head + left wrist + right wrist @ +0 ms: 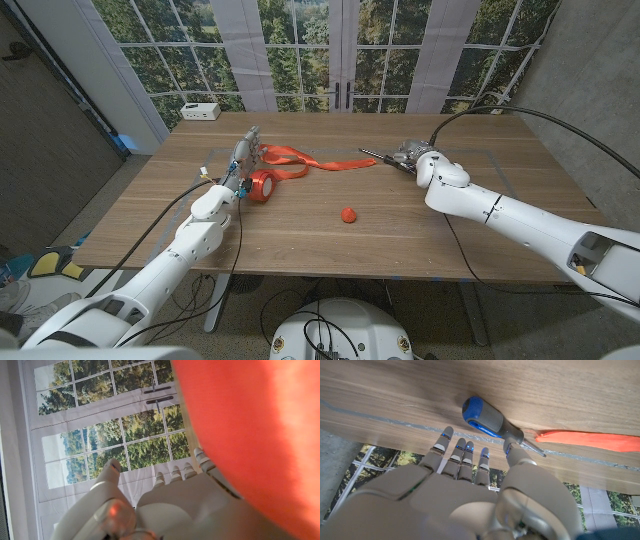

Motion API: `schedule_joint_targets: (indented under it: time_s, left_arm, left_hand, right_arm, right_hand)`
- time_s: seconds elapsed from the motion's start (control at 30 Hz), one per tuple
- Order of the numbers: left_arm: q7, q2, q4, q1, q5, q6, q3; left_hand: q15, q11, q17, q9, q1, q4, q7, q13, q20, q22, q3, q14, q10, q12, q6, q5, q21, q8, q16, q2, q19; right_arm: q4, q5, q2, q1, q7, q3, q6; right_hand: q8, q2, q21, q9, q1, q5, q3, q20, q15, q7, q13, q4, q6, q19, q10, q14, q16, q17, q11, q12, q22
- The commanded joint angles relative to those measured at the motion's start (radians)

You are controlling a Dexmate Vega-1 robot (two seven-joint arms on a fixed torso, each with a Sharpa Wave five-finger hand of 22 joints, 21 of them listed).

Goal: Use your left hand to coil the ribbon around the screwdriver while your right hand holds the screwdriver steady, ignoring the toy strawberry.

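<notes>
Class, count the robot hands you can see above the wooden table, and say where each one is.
2. The left hand is at the table's left, by the red ribbon spool. The right hand is just right of the table's centre, beside the blue-handled screwdriver. None appears hidden.

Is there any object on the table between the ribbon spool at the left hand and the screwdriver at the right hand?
Nothing visible blocks it. Between the spool and the screwdriver lies only the ribbon itself. The strawberry sits nearer the robot, off that line.
</notes>
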Motion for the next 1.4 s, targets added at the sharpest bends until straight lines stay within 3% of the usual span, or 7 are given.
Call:
schedule_joint_targets:
  time_s: [0.03,0.77,0.93,1.13,1.23,1.3,1.4]
  left_arm:
    - [-0.001,-0.003,0.008,-0.009,0.002,0.003,0.004]
    - [-0.004,-0.009,0.02,-0.025,0.005,0.012,0.011]
    - [-0.001,-0.009,0.018,-0.026,0.007,0.015,0.012]
    - [-0.006,-0.011,0.022,-0.027,0.005,0.013,0.012]
    - [-0.009,-0.012,0.023,-0.027,0.003,0.011,0.012]
    - [0.005,-0.011,0.016,-0.022,0.007,0.012,0.01]
    - [0.007,-0.01,0.01,-0.018,0.005,0.012,0.009]
  left_hand:
    - [0.001,0.003,0.0,0.003,-0.008,0.003,0.005,0.0,0.009,0.001,0.003,-0.005,0.0,-0.001,0.0,0.002,0.0,-0.003,0.003,0.001,0.0]
    - [0.001,0.004,0.0,0.003,-0.01,0.004,0.004,0.0,0.01,0.002,0.002,-0.006,0.001,-0.002,0.001,0.002,-0.002,-0.003,0.003,0.0,-0.001]
    - [0.001,0.005,0.0,0.003,-0.011,0.005,0.005,0.0,0.009,0.002,0.002,-0.007,0.001,-0.002,0.001,0.002,-0.002,-0.003,0.003,0.0,-0.001]
    - [0.002,0.005,0.001,0.003,-0.013,0.006,0.005,0.0,0.009,0.002,0.002,-0.007,0.001,-0.002,0.001,0.002,-0.002,-0.003,0.003,0.0,-0.001]
    - [0.002,0.005,0.001,0.003,-0.014,0.007,0.004,0.0,0.01,0.002,0.001,-0.007,0.001,-0.002,0.001,0.002,-0.003,-0.003,0.003,0.0,-0.001]
    - [0.002,0.005,0.001,0.003,-0.014,0.007,0.004,0.0,0.01,0.002,0.001,-0.006,0.001,-0.003,0.002,0.002,-0.003,-0.003,0.003,0.0,-0.001]
    - [0.002,0.005,0.001,0.003,-0.015,0.007,0.005,0.0,0.01,0.002,0.001,-0.006,0.001,-0.002,0.003,0.002,-0.003,-0.002,0.004,0.0,-0.001]
  right_arm:
    - [0.042,-0.042,0.02,0.025,0.034,-0.039,-0.022]
    - [0.124,-0.094,0.052,0.063,0.06,-0.102,-0.035]
    - [0.128,-0.17,0.056,0.038,-0.037,-0.118,-0.035]
    - [0.132,-0.23,0.061,0.006,-0.116,-0.111,-0.03]
    - [0.152,-0.283,0.069,0.0,-0.149,-0.128,-0.04]
    - [0.152,-0.288,0.066,0.016,-0.091,-0.139,-0.045]
    - [0.152,-0.275,0.068,0.013,-0.063,-0.126,-0.04]
  right_hand:
    - [0.003,0.001,0.003,0.004,0.017,-0.001,0.002,-0.002,-0.007,0.0,0.001,0.005,0.011,0.006,0.006,0.005,0.006,0.003,-0.005,0.002,0.002]
    - [-0.004,0.001,0.004,0.004,0.064,0.004,0.012,-0.014,-0.019,-0.006,0.001,-0.01,0.019,0.023,0.016,0.016,0.007,0.001,-0.02,0.001,0.001]
    - [0.009,0.007,0.018,0.006,0.186,0.01,0.042,-0.038,-0.064,-0.021,0.004,-0.027,0.095,0.077,0.095,0.102,0.039,0.005,-0.049,0.024,0.002]
    - [0.047,-0.004,0.058,0.011,0.352,0.009,0.03,-0.064,-0.113,-0.034,0.024,-0.03,0.271,0.18,0.252,0.261,0.147,0.075,-0.07,0.09,0.009]
    - [0.076,-0.057,0.091,0.016,0.488,0.012,-0.002,-0.069,-0.144,-0.042,0.053,-0.047,0.386,0.236,0.357,0.383,0.243,0.149,-0.082,0.159,0.014]
    - [0.11,-0.082,0.109,0.02,0.57,0.015,-0.022,-0.081,-0.166,-0.055,0.074,-0.046,0.489,0.256,0.455,0.46,0.301,0.195,-0.095,0.219,0.018]
    - [0.173,-0.087,0.148,0.029,0.657,0.012,-0.063,-0.089,-0.18,-0.035,0.116,-0.028,0.665,0.292,0.61,0.6,0.394,0.277,-0.066,0.32,0.026]
